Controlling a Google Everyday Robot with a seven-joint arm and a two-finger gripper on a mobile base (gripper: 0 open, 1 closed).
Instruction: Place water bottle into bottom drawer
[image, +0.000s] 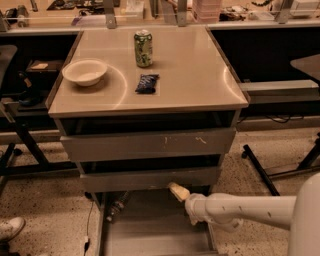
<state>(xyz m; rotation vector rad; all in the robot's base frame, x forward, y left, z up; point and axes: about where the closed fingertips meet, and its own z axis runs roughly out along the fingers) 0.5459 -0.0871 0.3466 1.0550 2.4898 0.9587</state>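
Note:
The water bottle (117, 205) is a small clear plastic bottle. It lies on its side at the back left of the open bottom drawer (155, 230), against the left wall, half under the middle drawer's front. The bottom drawer is a wide grey tray pulled out at the foot of the cabinet. My gripper (178, 191) is at the end of the white arm that reaches in from the right. It hovers over the back of the drawer, just under the middle drawer's front, to the right of the bottle and apart from it.
On the tabletop (200, 75) stand a green soda can (143, 48), a white bowl (84, 72) and a dark snack packet (147, 83). Two upper grey drawers (150, 144) are slightly open. A shoe (10, 229) shows at the lower left, and chair legs (260, 170) stand at the right.

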